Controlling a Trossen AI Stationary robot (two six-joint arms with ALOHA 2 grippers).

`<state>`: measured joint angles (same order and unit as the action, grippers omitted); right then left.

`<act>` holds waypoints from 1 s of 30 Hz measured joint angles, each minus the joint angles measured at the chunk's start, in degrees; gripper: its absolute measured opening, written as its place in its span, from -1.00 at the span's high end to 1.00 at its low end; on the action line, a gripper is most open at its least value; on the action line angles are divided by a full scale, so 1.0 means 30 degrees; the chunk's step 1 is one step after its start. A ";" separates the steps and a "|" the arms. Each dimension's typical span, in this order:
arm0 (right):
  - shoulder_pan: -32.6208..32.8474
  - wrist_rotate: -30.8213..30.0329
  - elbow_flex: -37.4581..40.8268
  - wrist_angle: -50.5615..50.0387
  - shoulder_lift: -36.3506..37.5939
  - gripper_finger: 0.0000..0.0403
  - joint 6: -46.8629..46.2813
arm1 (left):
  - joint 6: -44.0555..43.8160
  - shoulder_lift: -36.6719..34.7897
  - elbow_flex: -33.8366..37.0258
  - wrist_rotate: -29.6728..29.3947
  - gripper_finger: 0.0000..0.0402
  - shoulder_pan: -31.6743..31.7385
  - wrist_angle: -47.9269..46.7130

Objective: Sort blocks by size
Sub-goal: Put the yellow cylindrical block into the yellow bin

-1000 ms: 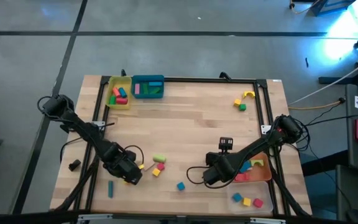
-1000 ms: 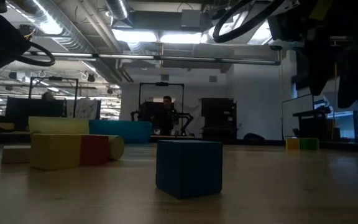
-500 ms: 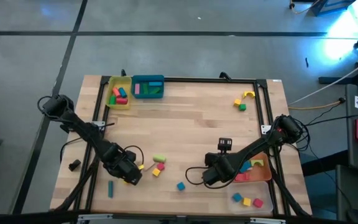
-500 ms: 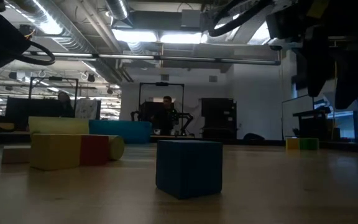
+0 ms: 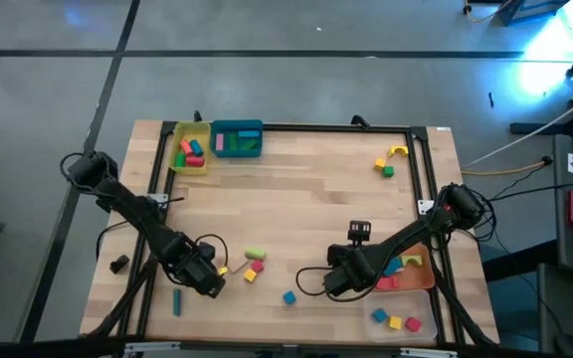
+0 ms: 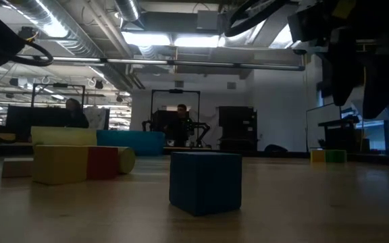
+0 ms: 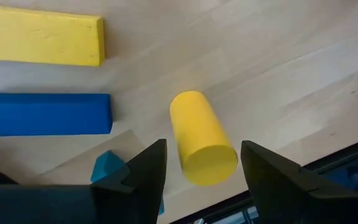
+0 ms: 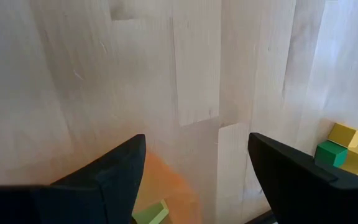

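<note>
Between the spread fingers of the left gripper (image 7: 201, 180) lies a yellow cylinder (image 7: 202, 138) on the table (image 5: 306, 189) — blue bar (image 7: 48, 114) beside it. Right gripper (image 8: 194, 168) hovers near the orange tray (image 5: 421, 281), open, empty.

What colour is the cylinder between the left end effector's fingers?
Yellow cylinder, clearest in the left wrist view.

Blocks (image 5: 254, 265) lie scattered in small clusters on the table; a blue cube (image 5: 289, 297) sits alone near the front edge.
</note>
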<state>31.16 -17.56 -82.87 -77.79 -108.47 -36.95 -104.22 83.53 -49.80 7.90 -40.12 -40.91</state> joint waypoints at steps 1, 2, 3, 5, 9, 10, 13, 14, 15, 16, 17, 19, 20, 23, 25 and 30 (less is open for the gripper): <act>0.0000 -0.0001 0.0000 -0.0002 0.0000 -0.41 -0.0003 | 0.0027 0.0000 0.0000 -0.0014 0.05 0.0000 0.0007; 0.0000 0.0001 0.0000 0.0001 0.0000 -0.41 -0.0006 | 0.0036 0.0000 0.0000 -0.0063 0.05 0.0000 0.0007; 0.0000 -0.0001 0.0000 0.0003 0.0000 -0.41 -0.0006 | 0.0036 0.0045 0.0000 -0.0073 0.05 0.0000 0.0016; 0.0000 0.0000 0.0007 0.0010 0.0000 -0.41 -0.0002 | 0.0049 0.0298 0.0000 -0.0075 0.05 -0.0033 0.0147; 0.0000 0.0004 0.0007 0.0078 0.0000 -0.41 -0.0006 | 0.0946 0.1363 0.0015 -0.0056 0.05 -0.0153 0.1342; 0.0000 -0.0001 0.0007 0.0073 0.0000 -0.41 0.0002 | 0.1140 0.1600 0.0015 -0.0032 0.05 -0.0168 0.1536; -0.0002 -0.0001 0.0007 0.0076 0.0000 -0.41 0.0002 | 0.1384 0.2176 0.0015 0.0036 0.05 -0.0167 0.1944; -0.0007 -0.0001 0.0007 0.0068 0.0000 -0.41 0.0002 | 0.1382 0.2355 0.0015 0.0126 0.05 -0.0186 0.2025; 0.0000 -0.0001 0.0007 0.0076 0.0000 -0.41 0.0002 | 0.1372 0.2519 0.0015 0.0170 0.05 -0.0209 0.2028; 0.0000 -0.0001 0.0007 0.0069 0.0000 -0.41 0.0002 | 0.1329 0.2659 0.0015 0.0177 0.05 -0.0230 0.2001; 0.0000 -0.0001 0.0007 0.0073 0.0000 -0.41 0.0002 | 0.1311 0.2783 0.0015 0.0193 0.05 -0.0240 0.2000; -0.0007 -0.0001 0.0007 0.0068 0.0000 -0.41 0.0002 | 0.1399 0.2884 0.0015 0.0219 0.05 -0.0255 0.1984; -0.0007 -0.0001 0.0007 0.0068 0.0000 -0.41 0.0002 | 0.1472 0.2907 0.0015 0.0225 0.06 -0.0255 0.1989; -0.0007 -0.0001 0.0007 0.0070 0.0000 -0.41 0.0204 | 0.1484 0.2907 0.0015 0.0226 0.17 -0.0248 0.2000; -0.0007 -0.0001 0.0007 0.0097 0.0000 -0.41 0.0431 | 0.1628 0.2893 0.0015 0.0244 0.32 -0.0233 0.2036; -0.0029 -0.0001 0.0015 0.1267 0.0000 -0.41 0.1026 | 0.2445 0.2544 0.0015 0.0233 0.41 0.0271 0.2689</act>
<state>31.07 -17.56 -82.83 -73.99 -108.47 -33.88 -96.89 91.16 -49.76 8.60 -39.31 -32.84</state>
